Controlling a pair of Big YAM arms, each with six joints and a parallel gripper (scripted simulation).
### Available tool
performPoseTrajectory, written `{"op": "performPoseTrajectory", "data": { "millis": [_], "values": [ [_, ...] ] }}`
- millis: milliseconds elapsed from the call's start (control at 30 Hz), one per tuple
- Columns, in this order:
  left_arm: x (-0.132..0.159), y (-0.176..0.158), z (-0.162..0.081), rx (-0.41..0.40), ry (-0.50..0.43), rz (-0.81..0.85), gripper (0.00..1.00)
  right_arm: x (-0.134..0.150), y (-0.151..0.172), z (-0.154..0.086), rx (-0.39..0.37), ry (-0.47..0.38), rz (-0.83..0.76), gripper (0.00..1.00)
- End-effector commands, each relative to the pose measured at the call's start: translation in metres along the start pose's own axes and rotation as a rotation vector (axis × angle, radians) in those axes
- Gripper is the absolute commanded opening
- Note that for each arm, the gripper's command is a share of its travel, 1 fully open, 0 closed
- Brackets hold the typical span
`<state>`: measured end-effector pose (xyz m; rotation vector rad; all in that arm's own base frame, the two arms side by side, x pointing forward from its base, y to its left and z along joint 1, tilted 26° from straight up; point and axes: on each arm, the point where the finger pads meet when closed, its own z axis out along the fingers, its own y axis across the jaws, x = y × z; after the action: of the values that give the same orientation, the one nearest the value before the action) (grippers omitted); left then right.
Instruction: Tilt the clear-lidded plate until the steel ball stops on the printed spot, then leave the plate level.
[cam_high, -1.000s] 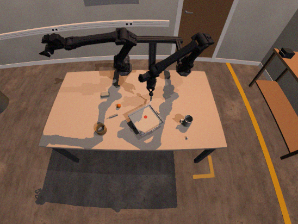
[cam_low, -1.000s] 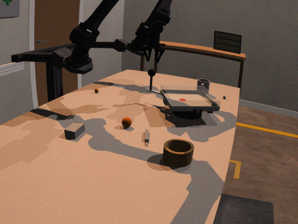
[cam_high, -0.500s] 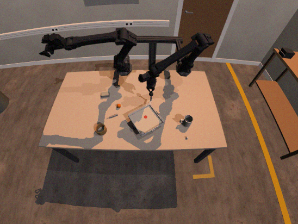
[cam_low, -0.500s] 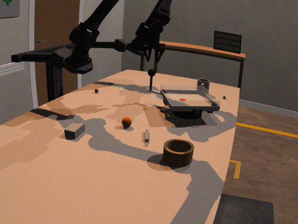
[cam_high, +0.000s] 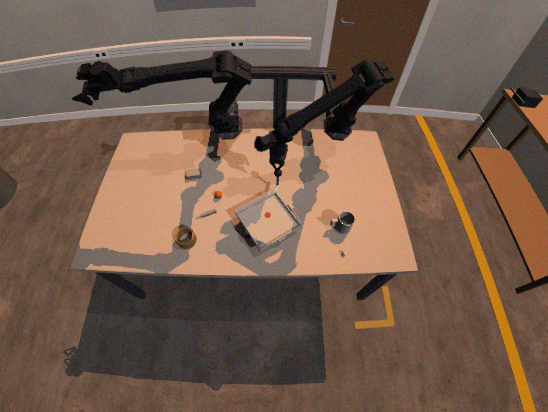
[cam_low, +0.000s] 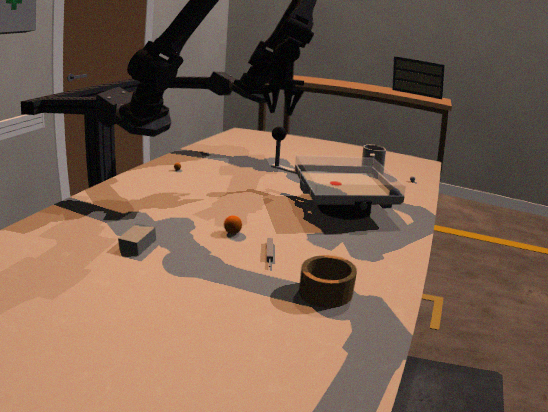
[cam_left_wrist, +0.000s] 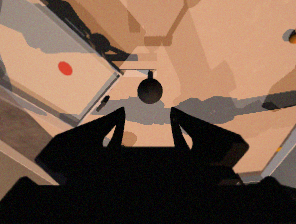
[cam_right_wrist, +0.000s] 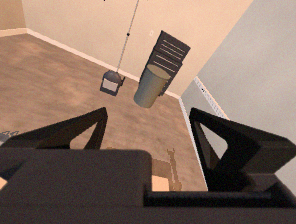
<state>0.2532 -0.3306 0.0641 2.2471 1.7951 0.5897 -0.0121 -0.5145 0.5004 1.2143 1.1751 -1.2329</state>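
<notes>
The clear-lidded plate (cam_high: 268, 220) sits on a dark stand near the table's middle, with a red printed spot (cam_high: 267, 215) on its floor. It also shows in the exterior view (cam_low: 350, 185) and in the left wrist view (cam_left_wrist: 55, 70). I cannot make out the steel ball. A thin rod with a black knob (cam_low: 278, 133) stands up at the plate's far corner. My left gripper (cam_high: 275, 162) hangs right above that knob (cam_left_wrist: 149, 91), fingers narrowed but apart, with nothing between them. My right gripper (cam_high: 82, 95) (cam_right_wrist: 148, 112) is open and empty, held out high beyond the table's edge.
On the table lie a brown tape roll (cam_high: 184, 236), an orange ball (cam_high: 218, 194), a grey block (cam_high: 192, 173), a small grey stick (cam_high: 206, 214), a dark mug (cam_high: 344, 221) and a tiny ball (cam_high: 342, 253).
</notes>
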Motion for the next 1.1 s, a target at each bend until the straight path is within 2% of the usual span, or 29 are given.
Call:
{"op": "performPoseTrajectory", "data": {
  "millis": [0, 1067],
  "values": [
    [-0.001, -0.004, 0.008, 0.01, 0.015, 0.021, 0.57, -0.045, -0.011, -0.003, 0.018, -0.066, -0.009, 1.0],
    [0.006, -0.004, 0.034, 0.013, 0.015, 0.008, 0.57, -0.045, -0.011, -0.003, 0.018, -0.066, -0.009, 1.0]
  ]
}}
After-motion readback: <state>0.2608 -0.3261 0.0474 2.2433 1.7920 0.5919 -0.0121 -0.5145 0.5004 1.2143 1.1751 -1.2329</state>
